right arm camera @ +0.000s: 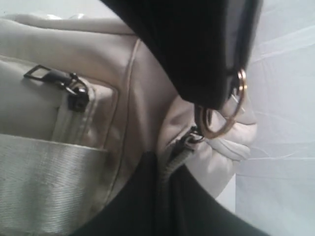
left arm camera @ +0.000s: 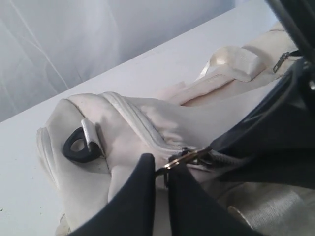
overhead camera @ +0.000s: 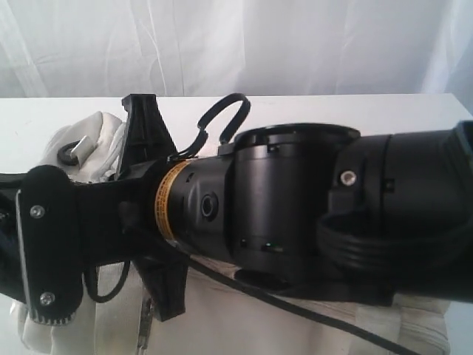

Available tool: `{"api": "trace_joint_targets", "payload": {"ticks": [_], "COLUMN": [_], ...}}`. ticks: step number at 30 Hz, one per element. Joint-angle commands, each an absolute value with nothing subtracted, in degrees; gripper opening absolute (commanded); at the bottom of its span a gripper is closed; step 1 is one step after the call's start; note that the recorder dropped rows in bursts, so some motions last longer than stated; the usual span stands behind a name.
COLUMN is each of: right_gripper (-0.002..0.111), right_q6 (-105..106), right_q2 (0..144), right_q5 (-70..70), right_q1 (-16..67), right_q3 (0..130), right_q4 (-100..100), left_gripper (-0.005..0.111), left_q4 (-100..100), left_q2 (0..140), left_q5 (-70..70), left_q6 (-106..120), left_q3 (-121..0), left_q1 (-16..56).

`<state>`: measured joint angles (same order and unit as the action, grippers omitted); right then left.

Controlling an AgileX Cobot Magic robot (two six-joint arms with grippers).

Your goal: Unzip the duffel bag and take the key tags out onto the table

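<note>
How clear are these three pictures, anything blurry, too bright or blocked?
Exterior view: a black arm close to the lens blocks most of the duffel bag, and the white backdrop is bright. Left wrist view: the strap ring is fairly sharp, the gripper fingers blurred. Right wrist view: soft throughout.

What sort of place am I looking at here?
Probably a robotics lab or test booth: a plain white table, white curtains hung behind it, and a black robot arm working over a lone cream duffel bag.

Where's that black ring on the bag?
The black strap ring sits on the rounded end of the duffel bag, far left in the exterior view.
</note>
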<state>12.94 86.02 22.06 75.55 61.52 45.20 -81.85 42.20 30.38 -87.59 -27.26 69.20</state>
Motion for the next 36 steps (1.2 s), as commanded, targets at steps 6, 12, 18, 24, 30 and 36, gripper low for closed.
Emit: {"api": "trace_joint_targets", "payload": {"ticks": [6, 12, 18, 24, 30, 36], "right_gripper": [0.0, 0.0, 0.0, 0.0, 0.0, 0.0], "right_q6": [22.95, 22.95, 22.76, 22.76, 19.73, 12.24], "right_q2": [85.11, 84.11, 83.49, 83.5, 83.5, 83.5], "right_q5": [30.27, 30.28, 30.52, 32.53, 32.47, 31.56], "right_q1": [80.97, 81.13, 81.13, 81.13, 81.01, 81.01], "right_q3": [59.91, 59.91, 59.91, 59.91, 59.91, 59.91], "right_q4": [43.65, 43.65, 43.65, 43.77, 43.77, 43.77], "left_gripper": [0.0, 0.0, 0.0, 0.009, 0.044, 0.052], "left_q4": [-88.9, -89.39, -86.73, -66.5, -34.83, -6.82], "left_q2": [44.15, 44.15, 43.3, 37.97, 32.71, 32.73], "left_q5": [52.05, 45.29, 33.02, 25.77, 21.34, 19.51], "left_q6": [-91.47, -91.47, -88.86, -70.05, -43.68, -13.8], "left_q3": [-27.42, -27.42, -27.42, -28.79, -29.43, -29.43], "left_q1": [56.52, 51.52, 50.93, 50.93, 50.93, 50.93]}}
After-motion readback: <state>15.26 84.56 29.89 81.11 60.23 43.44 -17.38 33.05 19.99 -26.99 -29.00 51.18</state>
